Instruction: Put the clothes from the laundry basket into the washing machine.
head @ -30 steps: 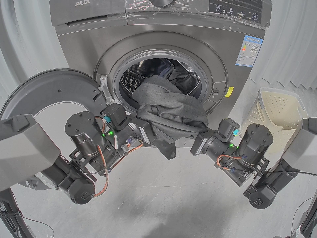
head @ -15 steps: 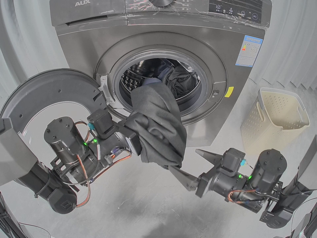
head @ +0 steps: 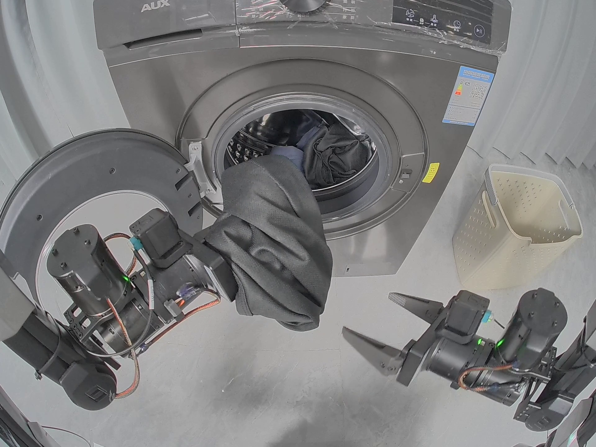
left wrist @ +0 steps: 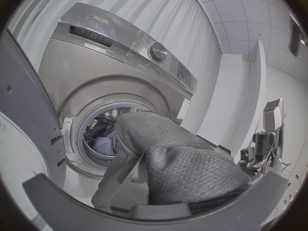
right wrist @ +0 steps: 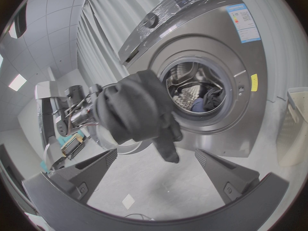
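Note:
A dark grey garment hangs in a thick fold in front of the washing machine. Its upper end reaches the lower left rim of the open drum. My left gripper is shut on its lower part, and the cloth drapes over and hides the fingers. My right gripper stands open low at the right, apart from the garment, with nothing between its fingers. Inside the drum lie a black piece and a blue one.
The round door is swung fully open to the left, behind my left arm. A cream perforated laundry basket stands on the floor right of the machine. Bare grey floor spreads in front.
My right gripper has let go of the garment, opened, and moved back out to the right. My left arm has moved a little up and to the left, drawing the garment along.

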